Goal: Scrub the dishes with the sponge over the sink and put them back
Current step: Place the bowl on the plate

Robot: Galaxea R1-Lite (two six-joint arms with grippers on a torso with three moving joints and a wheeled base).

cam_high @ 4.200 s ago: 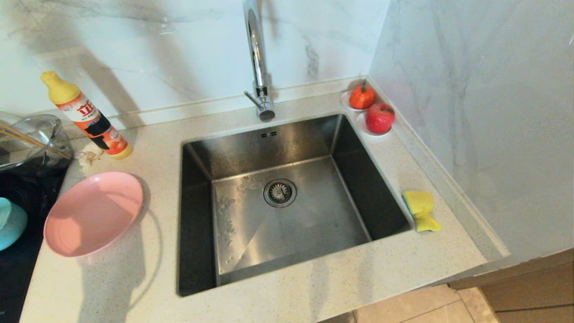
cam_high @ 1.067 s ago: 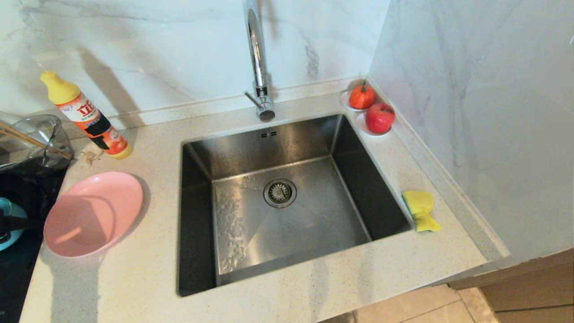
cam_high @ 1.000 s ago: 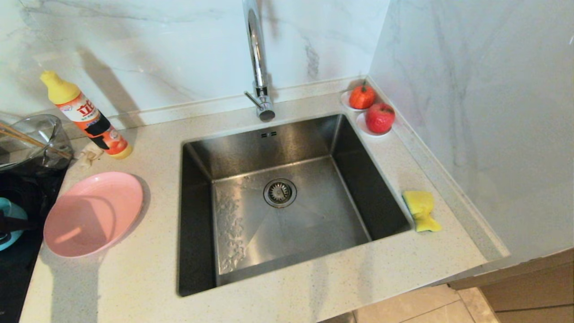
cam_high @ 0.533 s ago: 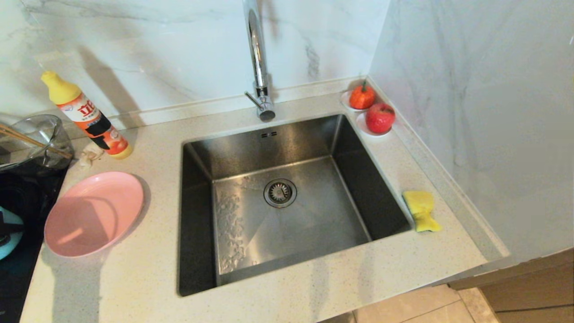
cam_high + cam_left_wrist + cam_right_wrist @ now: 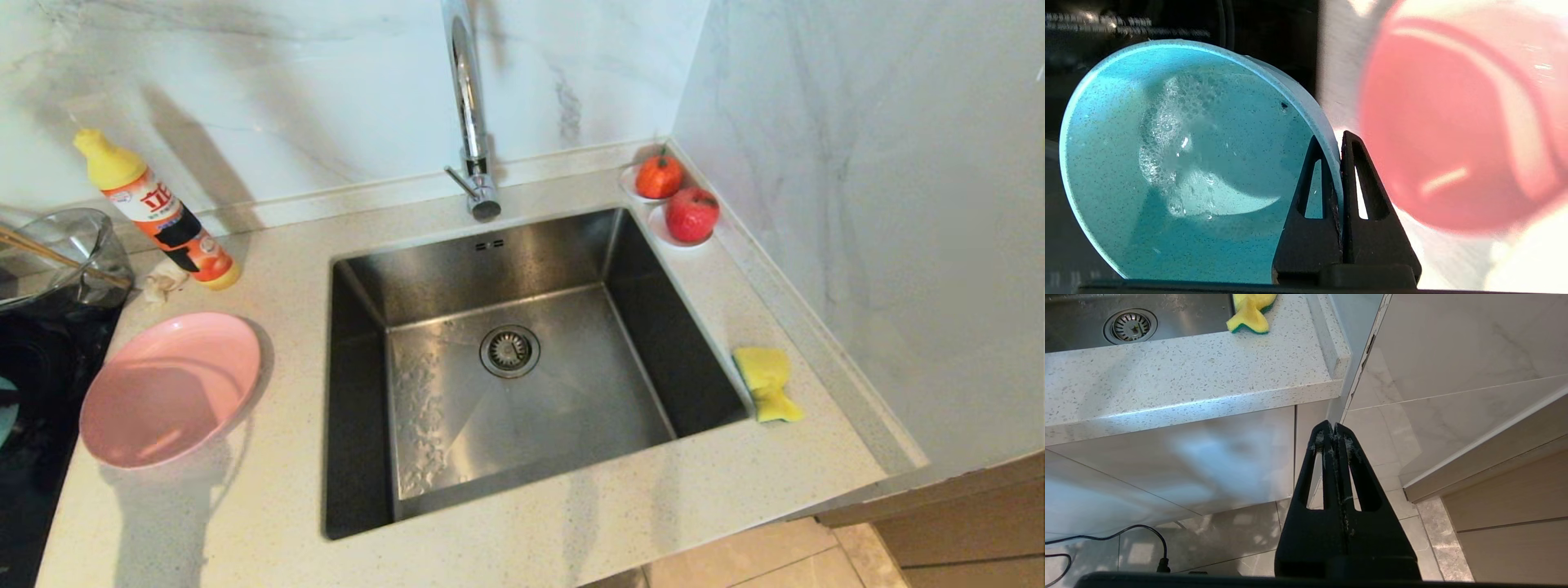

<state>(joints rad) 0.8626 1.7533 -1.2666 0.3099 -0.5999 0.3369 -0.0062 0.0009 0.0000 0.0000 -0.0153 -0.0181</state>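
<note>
My left gripper (image 5: 1340, 139) fingers pinched on rim of teal bowl (image 5: 1180, 163), foam inside; bowl far left of sink (image 5: 506, 359), beyond pink plate (image 5: 167, 388). Coming move, I judge: carry bowl rightward over plate to sink. Sponge (image 5: 767, 382) on table just right of sink, nearer my right gripper (image 5: 1334, 435), fingers closed empty, parked beyond table edge.

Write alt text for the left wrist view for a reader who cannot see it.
The left tool is shut on the rim of a teal-blue bowl, which faces the camera with soap foam clinging inside. Beside it, blurred, is a pink plate on a pale countertop, with a dark surface behind the bowl.
</note>
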